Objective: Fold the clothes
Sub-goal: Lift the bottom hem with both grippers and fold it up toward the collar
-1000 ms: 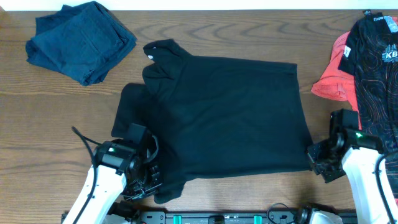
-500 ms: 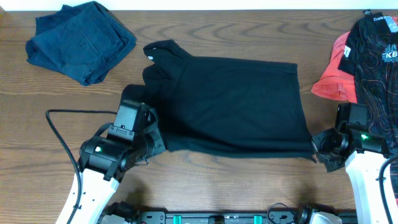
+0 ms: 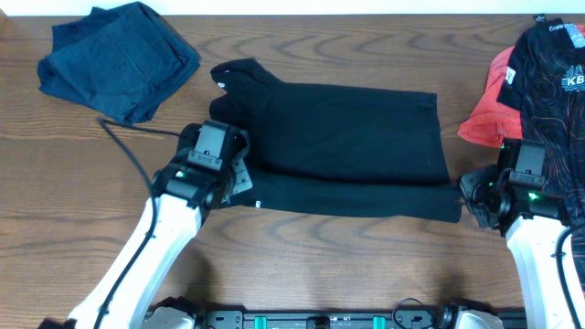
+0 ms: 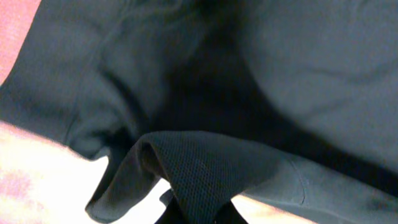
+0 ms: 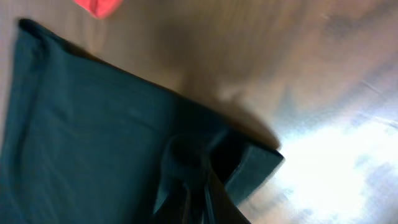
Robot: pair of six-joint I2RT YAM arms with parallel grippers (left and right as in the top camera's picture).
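I am watching from overhead a wooden table (image 3: 329, 265) with four garments on it: one black top (image 3: 347, 119), one navy garment (image 3: 119, 59), one coral garment (image 3: 489, 114) and one black garment with red lines (image 3: 553, 87). The black top lies spread across the middle of the table, collar towards the far left. Its near edge is being doubled up over the body, so it now reads as a long, narrower band. The left gripper (image 3: 236, 176) sits at the left end of that turned-up edge. In its wrist view, dark knit cloth is draped and pinched at the fingers (image 4: 186, 208), so I judge it clamped on the top. The right gripper (image 3: 473, 194) sits at the right end of the same edge. Its wrist view shows a bunched corner of the cloth caught at the fingers (image 5: 193, 180), so it too appears closed on the top. By my reading, the first lengthwise fold is still being carried over. The top needs further folds to become compact. The navy garment lies in a loose bundle at the far left corner, well apart from both arms. The coral one and the red-lined one overlap in a heap at the right edge, and none of these three looks neatly folded. So the first fold of one garment out of four is still under way.
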